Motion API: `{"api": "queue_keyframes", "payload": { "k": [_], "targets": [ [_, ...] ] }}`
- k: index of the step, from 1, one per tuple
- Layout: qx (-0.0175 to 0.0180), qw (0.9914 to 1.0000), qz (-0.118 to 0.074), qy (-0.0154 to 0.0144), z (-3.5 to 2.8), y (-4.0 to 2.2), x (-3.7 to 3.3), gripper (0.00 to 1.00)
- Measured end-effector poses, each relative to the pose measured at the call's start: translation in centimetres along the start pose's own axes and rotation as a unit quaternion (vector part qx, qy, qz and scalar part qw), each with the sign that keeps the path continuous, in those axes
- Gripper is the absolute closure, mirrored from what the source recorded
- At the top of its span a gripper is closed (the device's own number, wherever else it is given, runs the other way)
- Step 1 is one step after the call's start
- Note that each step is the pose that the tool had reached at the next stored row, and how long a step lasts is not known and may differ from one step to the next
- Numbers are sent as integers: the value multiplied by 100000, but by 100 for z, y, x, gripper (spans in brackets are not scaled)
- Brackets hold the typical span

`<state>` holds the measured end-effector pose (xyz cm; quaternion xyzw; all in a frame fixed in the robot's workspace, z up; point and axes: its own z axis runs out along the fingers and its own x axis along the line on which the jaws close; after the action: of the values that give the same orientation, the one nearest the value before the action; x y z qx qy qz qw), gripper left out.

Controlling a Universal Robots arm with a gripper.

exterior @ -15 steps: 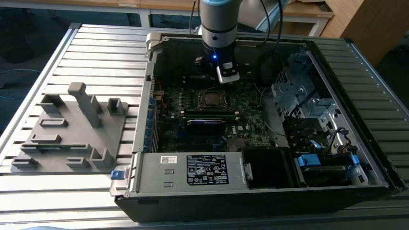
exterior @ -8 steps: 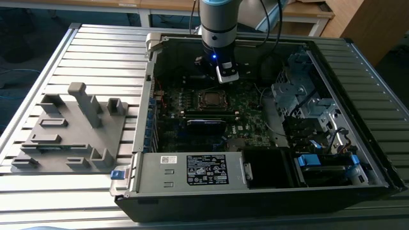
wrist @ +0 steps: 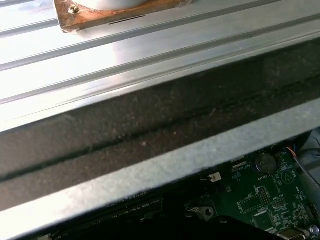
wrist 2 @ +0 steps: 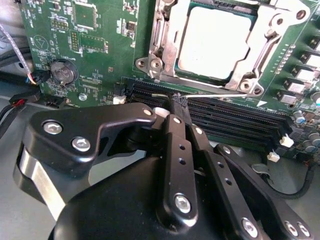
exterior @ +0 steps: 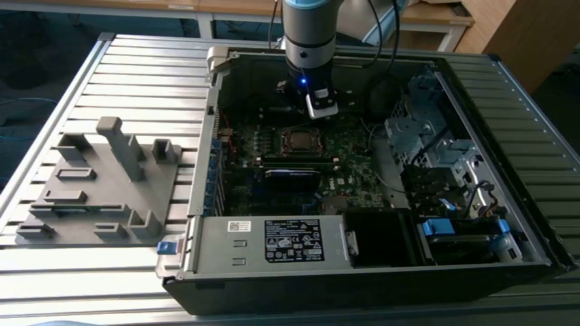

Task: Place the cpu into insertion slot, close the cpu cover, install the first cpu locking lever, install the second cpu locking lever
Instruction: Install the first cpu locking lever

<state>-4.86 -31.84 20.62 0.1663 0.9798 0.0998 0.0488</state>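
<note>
Second wrist view: gripper [wrist 2: 178, 102], jaws pressed together, at locking lever [wrist 2: 220, 95]; cpu [wrist 2: 215, 42] seated in insertion slot [wrist 2: 150, 65] under lowered cpu cover [wrist 2: 267, 37], seven o'clock of gripper in exterior view. Risk judged: thin lever slipped off, memory slots [wrist 2: 235, 117] scraped.

We see a round arm [exterior: 308, 34], silver-grey, with a light blue band near the top and a black ring lower down. A small blue light [exterior: 303, 84] glows on its dark end, and a little white block [exterior: 322, 106] sits just under that. A thin black cable [exterior: 395, 34] runs beside it. In the second wrist view the gripper [wrist 2: 176, 104] is shiny black, made of flat bars with rounded ends. Round silver screws [wrist 2: 52, 128] sit in the bars, and small holes run along the long ones. A straight silver strip shows on its left side.
</note>
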Motion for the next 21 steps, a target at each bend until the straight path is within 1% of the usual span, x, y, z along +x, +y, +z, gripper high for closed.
{"api": "queue_keyframes", "payload": {
  "k": [2, 6, 13, 21],
  "targets": [
    [9, 100000, 157, -41, 4, 0, 1, 90],
    [122, 99978, 2064, -452, 13, 2, 3, 90],
    [150, 99965, 2570, -563, 20, 14, 12, 90],
    [196, 99953, 2999, -656, 32, 12, 16, 90]
  ]
}}
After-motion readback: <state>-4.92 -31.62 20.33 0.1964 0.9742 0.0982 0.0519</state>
